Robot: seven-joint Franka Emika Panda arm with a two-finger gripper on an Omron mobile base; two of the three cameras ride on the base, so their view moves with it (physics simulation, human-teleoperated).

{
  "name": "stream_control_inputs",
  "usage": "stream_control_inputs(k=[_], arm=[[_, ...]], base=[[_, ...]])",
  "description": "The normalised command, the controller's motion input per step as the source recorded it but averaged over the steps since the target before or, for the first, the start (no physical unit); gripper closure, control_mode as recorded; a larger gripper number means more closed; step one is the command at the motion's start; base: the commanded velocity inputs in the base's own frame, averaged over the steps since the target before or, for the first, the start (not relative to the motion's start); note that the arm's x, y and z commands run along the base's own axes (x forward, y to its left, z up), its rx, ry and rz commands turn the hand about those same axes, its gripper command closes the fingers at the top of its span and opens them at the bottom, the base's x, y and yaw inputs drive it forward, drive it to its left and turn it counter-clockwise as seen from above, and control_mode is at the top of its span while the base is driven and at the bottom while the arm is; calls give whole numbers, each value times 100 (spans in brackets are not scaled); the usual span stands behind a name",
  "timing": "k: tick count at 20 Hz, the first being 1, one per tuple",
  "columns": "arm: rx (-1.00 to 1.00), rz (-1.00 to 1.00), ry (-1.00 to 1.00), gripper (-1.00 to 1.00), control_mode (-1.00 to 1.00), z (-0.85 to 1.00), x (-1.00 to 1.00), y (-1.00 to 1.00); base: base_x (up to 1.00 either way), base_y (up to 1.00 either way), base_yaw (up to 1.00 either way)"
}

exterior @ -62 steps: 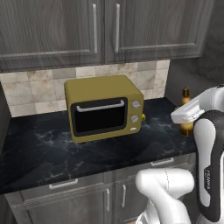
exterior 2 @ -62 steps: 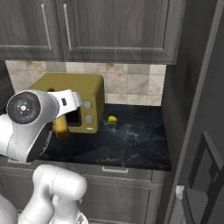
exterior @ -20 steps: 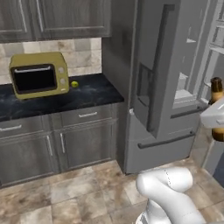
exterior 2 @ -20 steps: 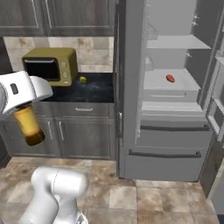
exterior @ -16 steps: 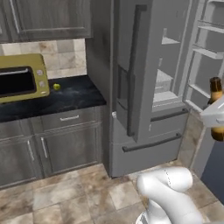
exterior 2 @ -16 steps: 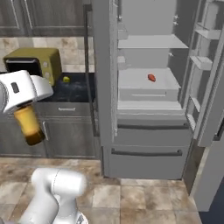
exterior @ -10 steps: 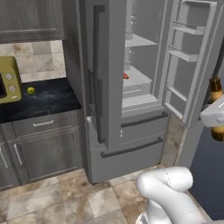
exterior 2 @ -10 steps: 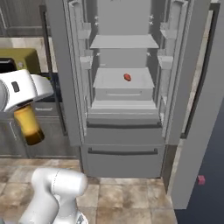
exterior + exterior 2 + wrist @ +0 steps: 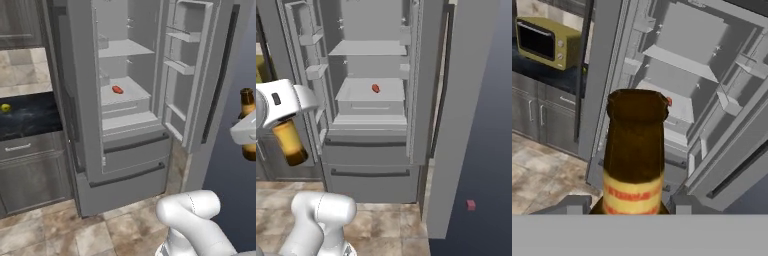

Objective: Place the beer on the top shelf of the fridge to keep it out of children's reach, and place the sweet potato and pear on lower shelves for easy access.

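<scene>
Hand view: my gripper point(image 9: 633, 207) is clamped on the beer point(image 9: 634, 150) high on its body, the neck rising ahead of the fingers. I judge the glass rigid, smooth, fairly heavy and breakable, so a hold on the broad labelled body suits it better than the neck. Beyond the bottle stands the open fridge point(image 9: 95, 165); the sweet potato point(image 9: 376, 88) lies on a lower shelf, the top shelf point(image 9: 368, 48) above it.
</scene>
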Motion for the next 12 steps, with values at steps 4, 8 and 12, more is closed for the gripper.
stream_control_inputs(k=[4, 8, 12], arm=[[0, 0, 0, 100, 100, 0, 0, 0], [0, 0, 0, 100, 100, 0, 0, 0], [0, 0, 0, 100, 100, 0, 0, 0]], base=[[30, -26, 7], [40, -18, 8], [57, -13, 2]])
